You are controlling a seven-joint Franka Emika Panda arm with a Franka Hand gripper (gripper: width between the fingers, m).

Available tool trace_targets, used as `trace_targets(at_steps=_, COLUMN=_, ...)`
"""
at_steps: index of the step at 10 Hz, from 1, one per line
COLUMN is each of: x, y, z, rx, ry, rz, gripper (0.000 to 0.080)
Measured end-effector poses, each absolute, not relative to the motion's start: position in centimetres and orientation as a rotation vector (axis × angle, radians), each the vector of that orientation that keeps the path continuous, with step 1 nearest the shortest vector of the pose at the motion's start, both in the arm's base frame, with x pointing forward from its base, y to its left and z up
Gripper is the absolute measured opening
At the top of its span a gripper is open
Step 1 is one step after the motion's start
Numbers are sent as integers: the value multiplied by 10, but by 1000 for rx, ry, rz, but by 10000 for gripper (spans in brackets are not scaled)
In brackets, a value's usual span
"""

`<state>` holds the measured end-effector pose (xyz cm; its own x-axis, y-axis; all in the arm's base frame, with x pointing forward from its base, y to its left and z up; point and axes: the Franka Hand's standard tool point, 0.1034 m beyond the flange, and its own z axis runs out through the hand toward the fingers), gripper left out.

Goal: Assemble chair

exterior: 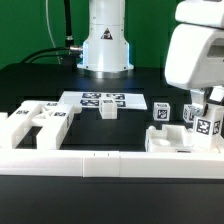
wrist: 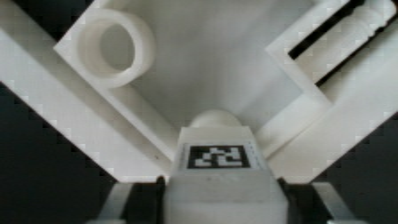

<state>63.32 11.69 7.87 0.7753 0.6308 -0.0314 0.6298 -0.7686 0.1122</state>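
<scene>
My gripper (exterior: 207,112) hangs at the exterior view's right, shut on a short white square post (exterior: 208,124) that carries a black-and-white tag. In the wrist view the post (wrist: 222,150) sits between the two dark fingers (wrist: 146,205), tag facing the camera. Its far end rests on a white chair panel (wrist: 169,80) with a round hole and long slots. That panel (exterior: 172,140) lies on the table below the gripper. Two more tagged posts (exterior: 161,112) stand just behind it. A larger slotted chair piece (exterior: 35,125) lies at the exterior view's left.
The marker board (exterior: 100,100) lies at the middle back, with a small white post (exterior: 108,110) at its front edge. A long low white border rail (exterior: 95,165) runs along the table front. The robot base (exterior: 105,45) stands behind.
</scene>
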Motion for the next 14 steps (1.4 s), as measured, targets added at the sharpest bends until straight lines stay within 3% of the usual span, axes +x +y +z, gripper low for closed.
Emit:
trace_targets(at_steps=2, x=633, y=117, z=79, rx=2903, ry=853, rz=23, gripper=287)
trace_targets(at_steps=6, x=628, y=121, z=77, rx=3138, ry=-95, rz=2, gripper=287)
trace_targets(at_steps=10, x=628, y=123, z=77, rx=3101, ry=-482, rz=7, gripper=287)
trace_targets(at_steps=14, x=630, y=124, z=77, rx=2965, ry=-1262, rz=25, gripper=287)
